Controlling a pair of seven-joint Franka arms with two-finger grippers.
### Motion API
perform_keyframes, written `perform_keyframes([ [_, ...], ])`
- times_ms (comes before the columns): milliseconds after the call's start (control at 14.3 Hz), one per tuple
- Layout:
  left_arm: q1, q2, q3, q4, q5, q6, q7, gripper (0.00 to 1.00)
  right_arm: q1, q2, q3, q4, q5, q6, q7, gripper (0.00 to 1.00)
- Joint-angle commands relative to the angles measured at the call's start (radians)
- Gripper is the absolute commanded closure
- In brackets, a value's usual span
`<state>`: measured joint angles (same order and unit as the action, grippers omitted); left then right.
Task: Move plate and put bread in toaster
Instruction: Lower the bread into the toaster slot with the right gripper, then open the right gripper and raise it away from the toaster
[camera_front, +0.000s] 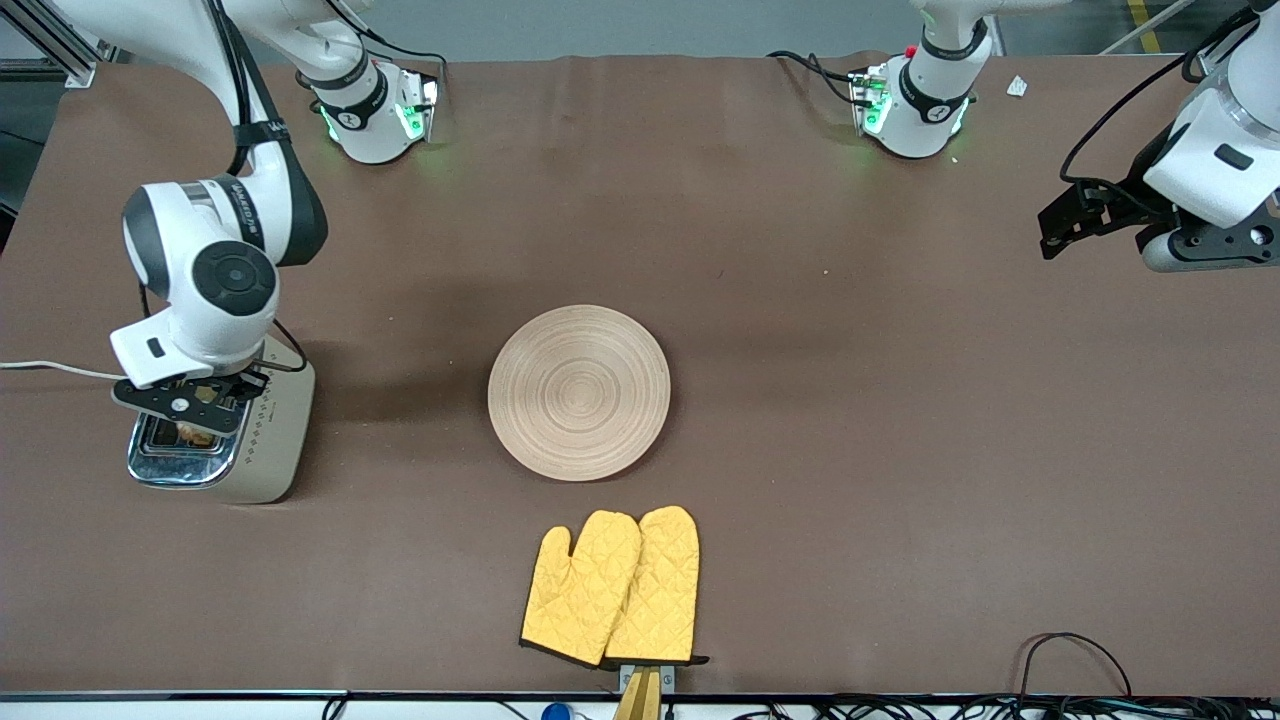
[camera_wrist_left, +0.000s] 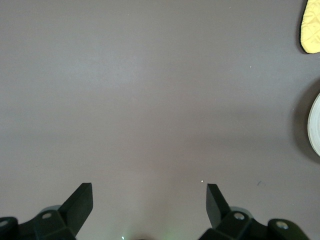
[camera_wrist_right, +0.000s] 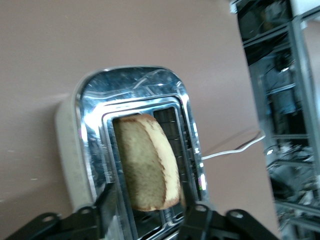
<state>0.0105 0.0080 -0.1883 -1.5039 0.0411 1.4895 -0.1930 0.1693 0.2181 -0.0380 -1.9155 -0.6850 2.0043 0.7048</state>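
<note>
The light-wood plate (camera_front: 579, 392) lies mid-table; its rim shows in the left wrist view (camera_wrist_left: 315, 125). The cream toaster (camera_front: 270, 440) stands at the right arm's end of the table, chrome top up (camera_wrist_right: 130, 82). The brown bread slice (camera_wrist_right: 147, 165) stands tilted in one slot, its top edge sticking out, and shows faintly in the front view (camera_front: 195, 433). My right gripper (camera_front: 195, 415) hangs just over the slots, its fingers (camera_wrist_right: 107, 197) open either side of the slice with a gap. My left gripper (camera_front: 1075, 225) waits open and empty above bare table at the left arm's end (camera_wrist_left: 150, 192).
A pair of yellow oven mitts (camera_front: 615, 590) lies nearer the front camera than the plate and shows in the left wrist view (camera_wrist_left: 312, 27). The toaster's white cord (camera_front: 50, 368) runs off the table's edge. Cables lie along the front edge.
</note>
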Motion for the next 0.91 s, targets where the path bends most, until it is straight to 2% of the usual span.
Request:
perform_keyframes([
  [0, 0.006, -0.003, 0.0, -0.006, -0.015, 0.009, 0.01, 0.0, -0.01, -0.009, 0.009, 0.068, 0.157, -0.007, -0.082, 0.0],
  [210, 0.006, -0.002, 0.0, -0.006, -0.015, 0.009, 0.01, 0.0, -0.033, -0.043, 0.004, 0.14, 0.396, -0.031, -0.185, 0.0],
  [350, 0.005, -0.002, 0.0, -0.004, -0.015, 0.009, 0.01, 0.0, -0.047, -0.058, 0.003, 0.222, 0.511, -0.157, -0.317, 0.0],
  [631, 0.006, -0.002, 0.0, -0.004, -0.015, 0.009, 0.01, 0.0, -0.109, -0.078, 0.003, 0.394, 0.57, -0.424, -0.511, 0.0],
  [841, 0.006, -0.003, 0.0, -0.004, -0.015, 0.009, 0.01, 0.0, -0.169, -0.184, 0.003, 0.382, 0.604, -0.498, -0.681, 0.0],
])
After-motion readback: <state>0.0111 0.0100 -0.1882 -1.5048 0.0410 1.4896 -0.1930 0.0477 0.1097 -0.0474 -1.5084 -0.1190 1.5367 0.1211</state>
